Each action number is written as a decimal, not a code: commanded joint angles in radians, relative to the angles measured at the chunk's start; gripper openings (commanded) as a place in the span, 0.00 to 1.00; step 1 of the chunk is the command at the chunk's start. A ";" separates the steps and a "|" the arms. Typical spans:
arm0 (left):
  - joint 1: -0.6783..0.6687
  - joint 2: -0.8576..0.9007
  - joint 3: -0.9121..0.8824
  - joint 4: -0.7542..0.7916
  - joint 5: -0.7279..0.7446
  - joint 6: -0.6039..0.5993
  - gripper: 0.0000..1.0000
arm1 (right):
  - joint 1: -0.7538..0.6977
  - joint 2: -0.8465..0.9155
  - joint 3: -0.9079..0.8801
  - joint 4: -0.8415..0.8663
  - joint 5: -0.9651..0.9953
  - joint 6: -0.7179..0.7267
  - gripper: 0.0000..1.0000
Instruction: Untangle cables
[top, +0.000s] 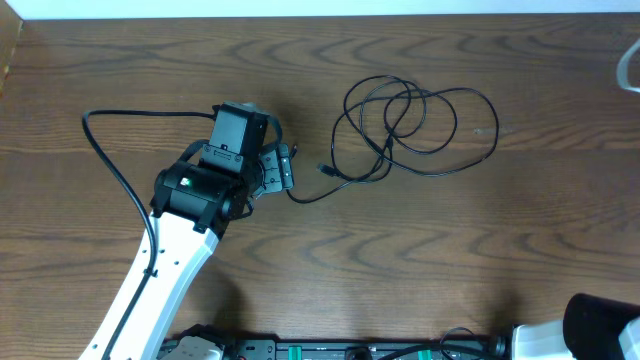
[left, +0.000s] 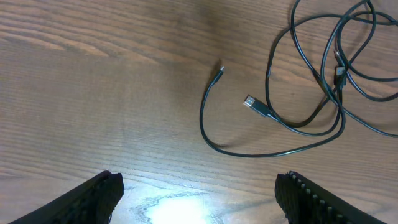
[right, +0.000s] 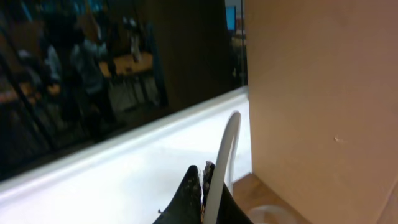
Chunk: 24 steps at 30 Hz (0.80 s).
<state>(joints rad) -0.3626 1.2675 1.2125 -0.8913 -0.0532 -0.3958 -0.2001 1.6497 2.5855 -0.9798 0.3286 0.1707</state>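
Observation:
A thin black cable lies in loose overlapping loops on the wooden table, right of centre. In the left wrist view its USB plug and a smaller plug end lie ahead of my fingers, with the tangle at the upper right. My left gripper is open just left of the cable's near end, with nothing between its fingers. My right gripper is shut and points away from the table. A white curved strip passes close beside it. I cannot tell whether that strip is a cable.
A white curved piece shows at the table's right edge. The right arm's body sits at the bottom right corner. The left arm's thick black wire loops over the table's left part. A tan panel fills the right wrist view's right side.

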 joint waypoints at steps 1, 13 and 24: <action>0.003 0.006 0.000 -0.001 0.010 0.002 0.84 | -0.010 0.094 -0.003 -0.030 -0.029 -0.066 0.01; 0.003 0.006 0.000 -0.024 0.020 0.009 0.84 | -0.305 0.418 -0.004 -0.064 -0.100 -0.078 0.01; 0.003 0.006 0.000 -0.042 0.021 0.009 0.84 | -0.642 0.503 -0.225 -0.033 -0.398 -0.051 0.05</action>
<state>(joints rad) -0.3626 1.2678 1.2125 -0.9314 -0.0315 -0.3927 -0.8120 2.1078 2.4569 -1.0203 0.0261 0.1013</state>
